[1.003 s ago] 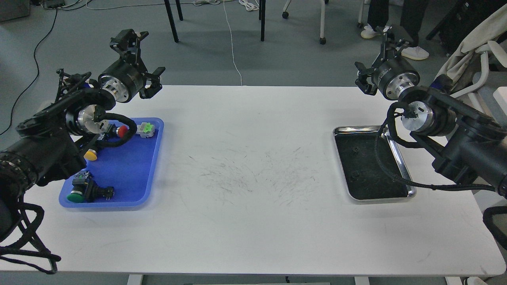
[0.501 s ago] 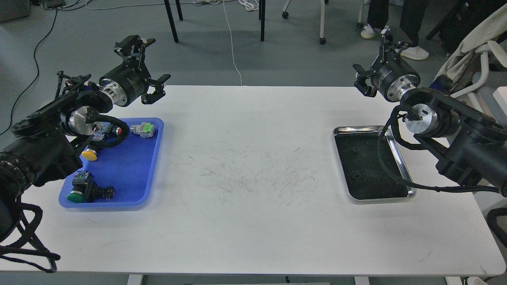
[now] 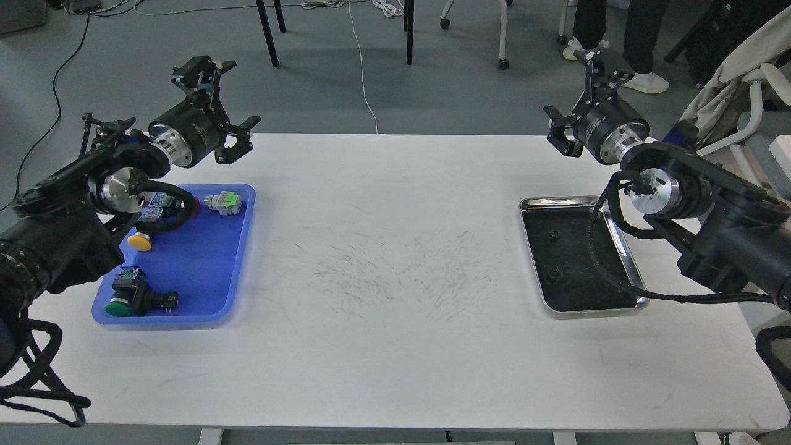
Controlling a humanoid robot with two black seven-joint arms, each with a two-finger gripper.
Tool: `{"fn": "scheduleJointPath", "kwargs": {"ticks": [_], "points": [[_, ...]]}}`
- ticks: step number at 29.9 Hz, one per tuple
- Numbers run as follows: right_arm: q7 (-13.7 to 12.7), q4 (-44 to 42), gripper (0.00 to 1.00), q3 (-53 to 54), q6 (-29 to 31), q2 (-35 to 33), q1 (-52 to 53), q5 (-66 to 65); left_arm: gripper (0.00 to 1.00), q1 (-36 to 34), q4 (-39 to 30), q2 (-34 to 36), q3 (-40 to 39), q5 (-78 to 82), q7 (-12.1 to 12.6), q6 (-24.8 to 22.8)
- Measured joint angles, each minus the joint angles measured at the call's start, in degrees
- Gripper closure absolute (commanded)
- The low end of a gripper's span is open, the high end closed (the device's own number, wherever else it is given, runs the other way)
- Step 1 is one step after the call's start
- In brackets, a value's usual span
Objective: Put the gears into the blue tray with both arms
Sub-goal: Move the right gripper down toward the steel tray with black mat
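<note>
Two gears (image 3: 554, 235) (image 3: 555, 271), tiny and black, lie on the dark floor of the steel tray (image 3: 625, 253) at the right of the white table (image 3: 395, 346); one sits nearer the tray's far end, the other nearer its middle, well apart from each other and hard to make out against the dark lining. Blue tray (image 3: 238, 259): at the left of the table, well apart from the steel tray, holding no gears. Contents of blue tray: one green-capped button (image 3: 123, 301) at the near end, one yellow-capped button (image 3: 140, 242) near the middle of the left side, one red-capped button (image 3: 193, 206) partly hidden by the arm's cable, and one grey part with a green top (image 3: 223, 202) at the far right corner. Left gripper (image 3: 217, 102): raised above the far left edge of the table, beyond the blue tray, fingers spread wide, holding nothing. Right gripper (image 3: 578, 93): raised above the far right edge of the table, beyond the steel tray, fingers likewise spread wide and empty. Both arms enter from the sides, silver joints showing; a black cable from the right arm hangs across the steel tray's right rim. Table middle: bare save for dark scuff marks (image 3: 395, 272). Beyond the table: grey floor, chair legs, a white cable.
</note>
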Motion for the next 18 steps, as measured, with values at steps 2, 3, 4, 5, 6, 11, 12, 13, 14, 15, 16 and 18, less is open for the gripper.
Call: {"fn": "scheduleJointPath", "kwargs": {"ticks": [2,3,4,5,6,11,12,13,14,15,16,18], "points": [[0.01,0.09,0.01,0.00,-0.03,0.00,0.00,0.00,0.01,0.54,0.02,0.00,0.00,0.00,-0.27,0.05],[0.02,0.11,0.01,0.00,-0.05,0.00,0.00,0.00,0.01,0.66,0.03,0.00,0.00,0.00,-0.39,0.07],[0.02,0.11,0.01,0.00,-0.10,0.00,0.00,0.00,0.01,0.75,0.05,0.00,0.00,-0.01,-0.47,0.10],[0.02,0.10,0.01,0.00,-0.18,0.00,0.00,0.00,0.01,0.85,0.07,0.00,0.00,-0.02,-0.56,0.13],[0.03,0.08,0.01,0.00,-0.27,0.00,0.00,0.00,0.01,0.92,0.08,0.01,0.00,-0.02,-0.62,0.13],[0.13,0.25,0.01,-0.37,-0.50,-0.13,0.18,0.00,0.01,1.26,0.12,0.20,0.00,-0.02,-0.68,0.16],[0.13,0.34,0.01,-0.78,-0.51,-0.24,0.31,0.00,0.01,1.28,0.20,0.23,0.00,-0.02,-0.68,0.16],[0.13,0.48,0.01,-1.49,-0.53,-0.34,0.49,-0.02,0.01,1.31,0.34,0.25,0.02,-0.02,-0.69,0.16],[0.02,0.70,0.01,-2.77,-0.53,-0.45,0.88,-0.08,0.01,1.33,0.55,0.24,0.06,0.03,-0.69,0.16],[-0.10,0.94,0.01,-4.54,-0.46,-0.60,1.50,-0.15,0.01,1.34,0.74,0.23,0.07,0.11,-0.69,0.15],[-0.21,1.23,0.01,-6.42,-0.25,-0.86,2.17,-0.27,0.01,1.34,0.88,0.21,0.08,0.15,-0.69,0.13],[-0.30,2.19,0.01,-11.69,0.15,-2.03,4.25,-0.79,0.01,1.34,1.07,0.13,0.09,0.17,-0.69,0.11]]}}
